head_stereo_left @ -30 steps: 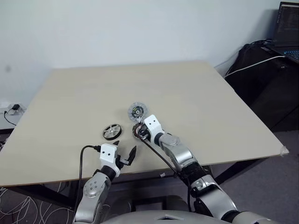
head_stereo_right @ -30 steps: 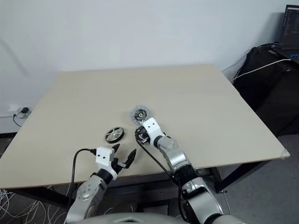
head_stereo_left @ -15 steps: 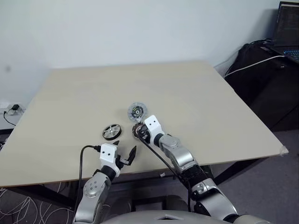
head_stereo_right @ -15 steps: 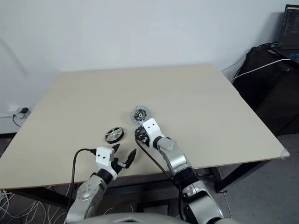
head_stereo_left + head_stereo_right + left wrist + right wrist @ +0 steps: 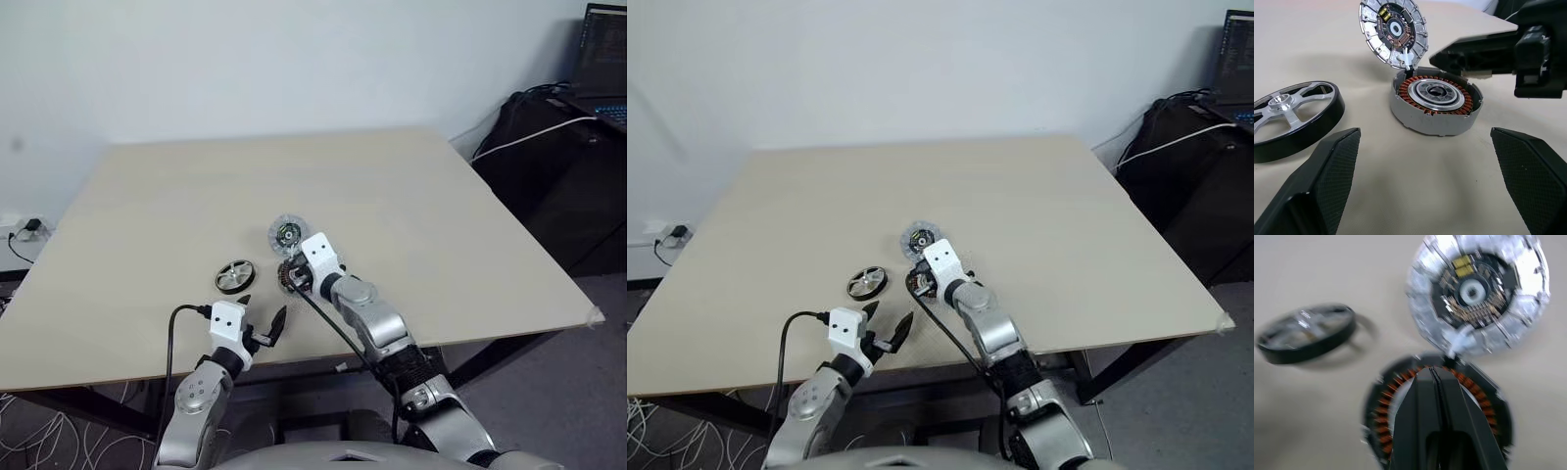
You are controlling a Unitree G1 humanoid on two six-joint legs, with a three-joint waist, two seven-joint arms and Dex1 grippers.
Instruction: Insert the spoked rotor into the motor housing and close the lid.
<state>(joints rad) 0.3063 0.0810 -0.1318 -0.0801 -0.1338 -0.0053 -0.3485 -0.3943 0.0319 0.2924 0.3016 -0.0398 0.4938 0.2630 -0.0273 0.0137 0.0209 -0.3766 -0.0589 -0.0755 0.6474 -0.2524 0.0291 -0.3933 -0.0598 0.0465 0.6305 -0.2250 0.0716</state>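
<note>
The motor housing (image 5: 1436, 98), a grey cup with copper windings around a pale centre, lies on the tan table. The lid (image 5: 1393, 30) stands tilted open at the housing's far edge, its ribbed inner face towards me. The spoked rotor (image 5: 1288, 115), dark-rimmed with pale spokes, lies flat to the housing's left. My right gripper (image 5: 1432, 369) is shut with nothing in it, and its tips hover just over the windings. Near the table's front edge, my left gripper (image 5: 263, 315) stands open and empty, short of both the rotor (image 5: 234, 276) and the housing (image 5: 289, 275).
The table (image 5: 411, 206) stretches wide and bare beyond the parts. A black bag (image 5: 549, 147) with a white cable and a laptop (image 5: 602, 59) sit past the table's right side. Cables lie on the floor at the left (image 5: 24, 235).
My right gripper's fingers have come together above the motor housing. The left arm, the rotor, the housing and the lid have kept still.
</note>
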